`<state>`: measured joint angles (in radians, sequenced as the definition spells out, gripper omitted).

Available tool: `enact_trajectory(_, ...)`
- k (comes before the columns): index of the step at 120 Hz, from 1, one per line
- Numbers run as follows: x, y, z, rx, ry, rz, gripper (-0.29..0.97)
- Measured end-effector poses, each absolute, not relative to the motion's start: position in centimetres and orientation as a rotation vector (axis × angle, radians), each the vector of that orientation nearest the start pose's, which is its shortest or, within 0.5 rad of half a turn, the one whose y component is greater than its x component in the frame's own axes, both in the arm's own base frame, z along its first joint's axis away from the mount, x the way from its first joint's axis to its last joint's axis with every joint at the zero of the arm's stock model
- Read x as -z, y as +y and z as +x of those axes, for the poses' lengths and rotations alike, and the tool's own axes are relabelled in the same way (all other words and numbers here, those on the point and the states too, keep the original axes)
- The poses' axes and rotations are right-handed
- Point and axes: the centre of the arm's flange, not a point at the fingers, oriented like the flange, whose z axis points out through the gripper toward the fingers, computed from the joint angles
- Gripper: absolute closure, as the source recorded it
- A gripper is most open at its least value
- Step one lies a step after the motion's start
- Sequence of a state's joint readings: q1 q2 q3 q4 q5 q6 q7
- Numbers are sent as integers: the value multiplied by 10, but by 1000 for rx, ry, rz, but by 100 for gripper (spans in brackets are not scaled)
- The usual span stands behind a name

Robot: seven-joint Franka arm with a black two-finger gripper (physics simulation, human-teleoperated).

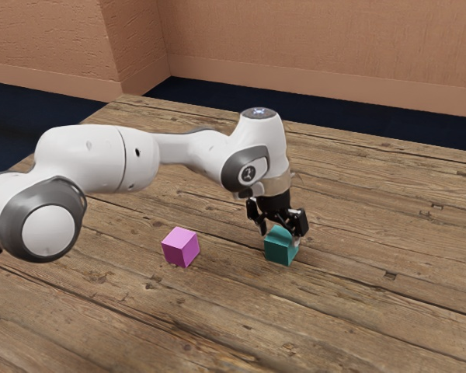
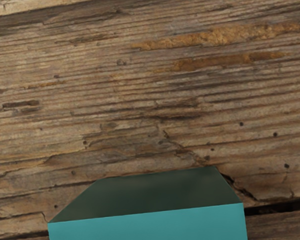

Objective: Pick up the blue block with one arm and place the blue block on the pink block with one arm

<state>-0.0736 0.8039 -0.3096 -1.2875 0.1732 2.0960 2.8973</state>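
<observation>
The blue block [image 1: 280, 249] is a teal-blue cube standing on the wooden table [image 1: 357, 311], right of centre. My gripper [image 1: 281, 227] is lowered straight over it, fingers pointing down. One fingertip stands on each side of the cube's top, spread a little wider than the cube, so it is open. In the wrist view the blue block [image 2: 150, 210] sits large right under the hand, with its top face and one side face showing. The pink block [image 1: 179, 247] rests on the table a short way toward the exterior view's left, apart from the blue one.
Bare wooden planks surround both blocks. The table's far edge runs along a dark floor strip with tan walls [image 1: 334, 39] behind it. My white arm [image 1: 101, 163] reaches in from the exterior view's left, above the table.
</observation>
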Motion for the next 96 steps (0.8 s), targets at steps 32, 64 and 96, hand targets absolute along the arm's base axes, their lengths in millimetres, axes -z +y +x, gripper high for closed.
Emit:
enact_trajectory(32, -281, -218, 717, 123, 3116, 200, 0)
enact_trajectory(64, -273, -218, 719, 129, 3120, 196, 0)
enact_trajectory(96, -273, -218, 719, 129, 3122, 195, 0)
